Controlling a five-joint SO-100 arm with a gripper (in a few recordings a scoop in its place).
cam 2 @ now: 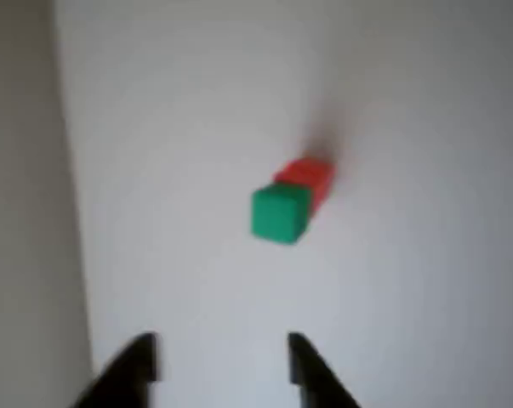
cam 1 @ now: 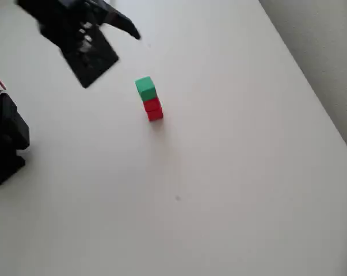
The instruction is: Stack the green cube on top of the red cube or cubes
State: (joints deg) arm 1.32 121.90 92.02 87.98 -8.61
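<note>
1. Sitting on top of the red cube, the green cube completes a small tower near the middle of the white table.
2. In the wrist view the gripper hangs above the tower, well apart from it, fingers spread and empty.
3. In the overhead view the black arm is blurred at the upper left.

White table under a red cube stack (green cube on top).
</note>
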